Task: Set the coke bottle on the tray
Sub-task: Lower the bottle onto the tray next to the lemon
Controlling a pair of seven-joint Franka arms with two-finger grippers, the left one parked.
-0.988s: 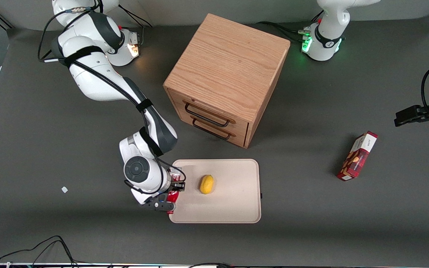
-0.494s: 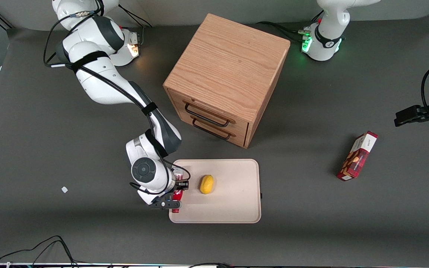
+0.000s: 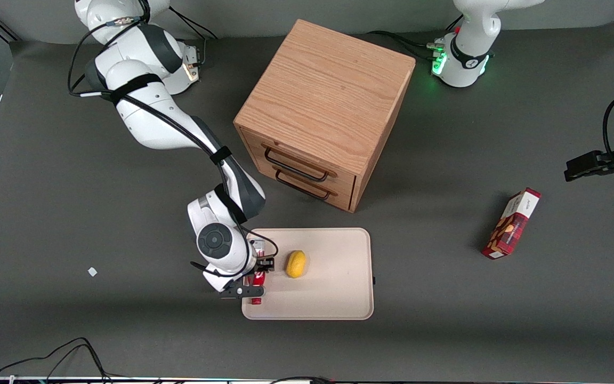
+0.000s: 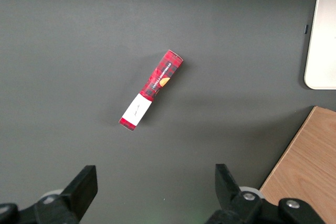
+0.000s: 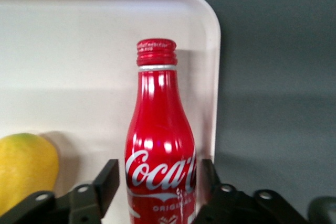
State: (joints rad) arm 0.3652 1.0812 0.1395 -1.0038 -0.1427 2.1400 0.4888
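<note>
Gripper (image 3: 256, 277): right arm's, positioned over the tray's end toward the working arm; fingers (image 5: 107, 179) opening on both sides of the coke bottle's lower body.

Coke bottle (image 5: 160, 145): red, white script, red cap; between the gripper's fingers, resting on the tray surface just inside its rim. In the front view only a short red part (image 3: 256, 298) shows below the gripper.

Tray (image 3: 333, 288): cream-beige, rounded corners, low rim; flat on the dark worktop (image 3: 72, 213), nearer the front camera than the wooden drawer cabinet (image 3: 323, 106).

Lemon (image 3: 296, 264): yellow, resting on the tray, near the bottle.

Drawer cabinet: two drawers with dark handles, both shut.

Red snack box (image 3: 511, 223): on the worktop toward the parked arm's end, well apart from the tray.
</note>
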